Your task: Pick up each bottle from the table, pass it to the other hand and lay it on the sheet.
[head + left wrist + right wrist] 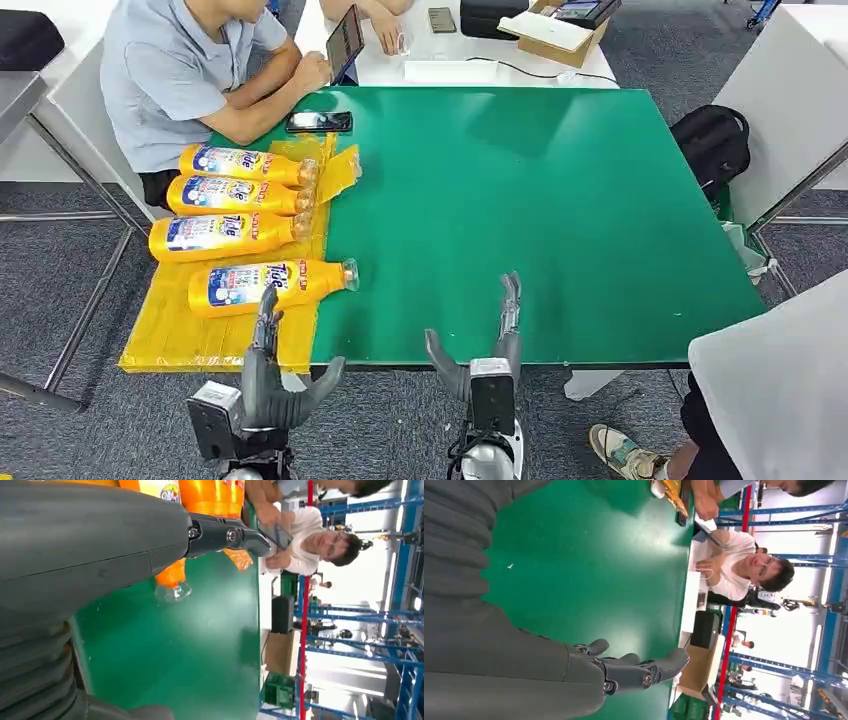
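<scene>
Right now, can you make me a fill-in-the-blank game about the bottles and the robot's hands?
1. The number of orange bottles lying on the yellow sheet is ____.
2. The table top is the colour ____.
3. The right hand and the left hand both hold ____.
4. The black phone lies on the ____.

Missing words: four; green; nothing; table

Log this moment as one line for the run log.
bottles: four lying on yellow sheet | left hand: open, near closest bottle | right hand: open, empty | green table: no bottles left
</scene>
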### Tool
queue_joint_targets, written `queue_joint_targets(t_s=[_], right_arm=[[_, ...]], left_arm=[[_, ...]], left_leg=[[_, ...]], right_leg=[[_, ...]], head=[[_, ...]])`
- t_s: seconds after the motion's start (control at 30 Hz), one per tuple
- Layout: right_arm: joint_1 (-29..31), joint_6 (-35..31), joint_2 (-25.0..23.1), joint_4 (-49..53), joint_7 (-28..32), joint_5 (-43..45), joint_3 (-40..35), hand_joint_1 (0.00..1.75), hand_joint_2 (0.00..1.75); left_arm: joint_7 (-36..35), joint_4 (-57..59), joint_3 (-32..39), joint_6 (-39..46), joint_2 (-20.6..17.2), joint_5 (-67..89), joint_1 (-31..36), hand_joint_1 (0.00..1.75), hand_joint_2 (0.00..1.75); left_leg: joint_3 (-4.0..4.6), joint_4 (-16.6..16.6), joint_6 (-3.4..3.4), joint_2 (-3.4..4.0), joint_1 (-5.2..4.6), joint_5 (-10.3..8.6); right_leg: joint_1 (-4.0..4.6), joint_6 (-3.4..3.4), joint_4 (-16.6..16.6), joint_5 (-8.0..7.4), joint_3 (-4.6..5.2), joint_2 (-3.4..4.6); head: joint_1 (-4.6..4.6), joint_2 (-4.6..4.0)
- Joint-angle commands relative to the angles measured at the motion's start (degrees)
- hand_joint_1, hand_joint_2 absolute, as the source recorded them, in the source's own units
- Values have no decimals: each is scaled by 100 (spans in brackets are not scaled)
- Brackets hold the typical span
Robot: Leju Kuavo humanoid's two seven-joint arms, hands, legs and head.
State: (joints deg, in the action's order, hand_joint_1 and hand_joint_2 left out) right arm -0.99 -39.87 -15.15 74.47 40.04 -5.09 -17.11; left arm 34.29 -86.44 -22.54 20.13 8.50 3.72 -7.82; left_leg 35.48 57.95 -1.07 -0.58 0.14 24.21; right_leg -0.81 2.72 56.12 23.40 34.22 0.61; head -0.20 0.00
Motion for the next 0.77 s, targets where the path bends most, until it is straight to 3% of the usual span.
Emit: queue_joint_targets(t_s=[0.03, 0.77], right_arm=[[-171, -13, -18, -202, -4, -30, -60, 0, 175], [-188, -13, -32, -137, -4, -224, -73, 0, 175]], left_arm=[[-46, 357, -239, -8, -156, -14, 69, 0, 175], [-87, 444, -333, -77, -195, -179, 161, 0, 175]], left_leg=[[-29, -10, 6, -1, 3, 8], [-28, -8, 7, 0, 2, 9]], right_leg=[[4, -10, -10, 10, -30, -9], [5, -12, -7, 11, -29, -9]], head=[[0, 0], [-2, 0]])
